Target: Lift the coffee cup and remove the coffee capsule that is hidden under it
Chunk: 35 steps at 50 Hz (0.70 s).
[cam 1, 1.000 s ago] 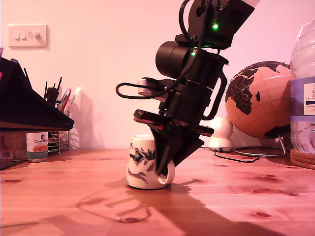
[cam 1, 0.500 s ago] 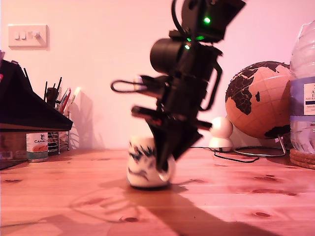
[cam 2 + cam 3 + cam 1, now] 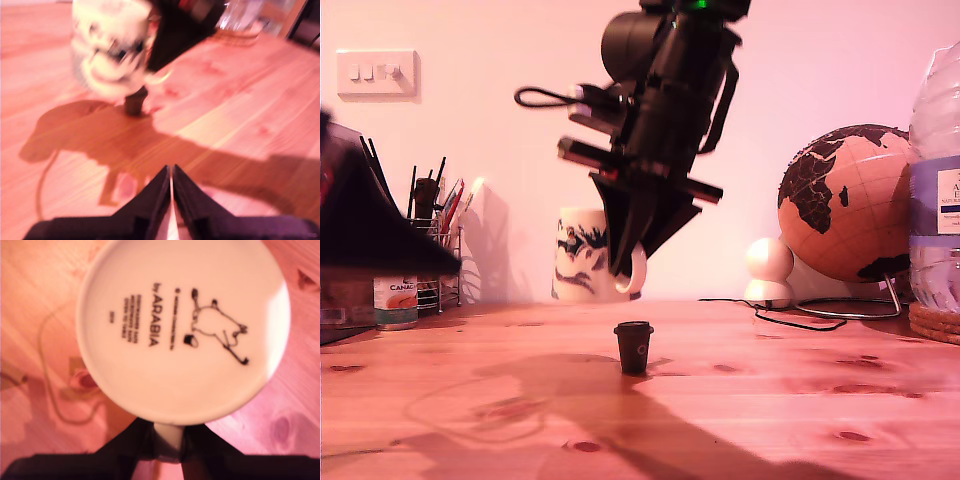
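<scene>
The white coffee cup [image 3: 582,256] with its dark print hangs upside down above the table, a little left of centre in the exterior view. My second gripper [image 3: 626,262] is shut on its handle [image 3: 167,444], and the cup's stamped base [image 3: 180,325] fills the second wrist view. The dark coffee capsule [image 3: 633,346] stands uncovered on the wooden table [image 3: 800,400], below and slightly to the exterior view's right of the cup. My first gripper [image 3: 171,176] is shut on nothing, low over the table, and faces the blurred cup [image 3: 110,50] and capsule [image 3: 134,104] from a distance.
A globe [image 3: 845,205], a white round object [image 3: 768,270] and a cable [image 3: 800,318] sit at the exterior view's right, with a water bottle [image 3: 935,190] at that edge. At the exterior view's left are a black blurred shape [image 3: 370,225], a tin can [image 3: 395,298] and a pen holder [image 3: 435,240].
The second gripper has raised the cup off the table and carried it toward the exterior view's left, baring the capsule that stood under it. The black shape at the exterior view's left is now blurred.
</scene>
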Tool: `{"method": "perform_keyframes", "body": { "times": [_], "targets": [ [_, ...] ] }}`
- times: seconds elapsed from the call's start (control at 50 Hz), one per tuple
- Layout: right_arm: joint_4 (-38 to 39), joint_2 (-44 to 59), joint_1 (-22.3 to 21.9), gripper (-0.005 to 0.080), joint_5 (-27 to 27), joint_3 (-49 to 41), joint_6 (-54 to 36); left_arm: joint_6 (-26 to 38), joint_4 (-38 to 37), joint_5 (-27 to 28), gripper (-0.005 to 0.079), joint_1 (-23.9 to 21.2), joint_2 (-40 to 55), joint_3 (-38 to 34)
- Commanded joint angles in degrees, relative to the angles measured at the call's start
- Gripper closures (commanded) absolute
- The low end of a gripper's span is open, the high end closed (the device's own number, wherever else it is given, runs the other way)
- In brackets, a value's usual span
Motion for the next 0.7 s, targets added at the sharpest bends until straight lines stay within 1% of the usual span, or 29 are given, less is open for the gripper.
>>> {"method": "perform_keyframes", "body": {
  "times": [0.0,0.06,0.12,0.22,0.3,0.34,0.4,0.5,0.58,0.6,0.66,0.68],
  "targets": [
    [0.28,-0.59,0.57,0.0764,0.57,2.89,-0.13,1.46,3.15,0.0,0.0743,-0.2,2.84,0.7],
    [-0.11,-0.96,0.57,0.0764,1.6,3.8,-0.13,2.97,6.91,0.0,0.0696,-0.2,6.08,0.7],
    [-0.52,-1.36,0.59,0.0764,1.68,4.57,-0.13,4.11,11.04,0.0,0.0622,-0.2,9.62,0.72],
    [-1.18,-2.12,0.57,0.0764,1.86,5.44,-0.13,4.79,16.61,-0.11,0.0451,-0.13,16.22,1.55],
    [-1.7,-3.02,0.24,0.0764,2.43,5.75,-0.17,4.83,19.19,-0.09,0.0353,-0.13,20.9,3.1],
    [-1.86,-3.39,0.07,0.0764,2.6,5.79,-0.57,5.35,19.61,-0.09,0.0338,-0.09,22.64,4.04],
    [-2.01,-4.02,-0.28,0.0764,2.93,5.79,-1.46,5.7,19.74,0.07,0.0338,-0.09,25.31,6.21],
    [-2.21,-4.96,-1.38,0.0764,2.93,5.79,-2.27,5.77,17.94,0.79,0.0327,-0.09,28.63,10.73],
    [-2.32,-5.73,-2.36,0.0764,2.93,5.79,-3.17,6.62,14.45,1.16,0.0283,-0.09,30.86,14.82],
    [-2.29,-5.84,-2.69,0.0764,2.93,5.79,-3.23,8.26,13.35,1.16,0.0276,-0.09,31.47,15.98],
    [-2.32,-6.29,-3.63,0.0764,2.82,5.79,-3.58,9.01,10.36,1.18,0.0266,-0.09,33.42,19.1],
    [-2.38,-6.49,-3.96,0.0764,2.73,5.79,-3.82,10.16,9.64,1.29,0.0265,-0.09,33.92,20.04]
  ]
}}
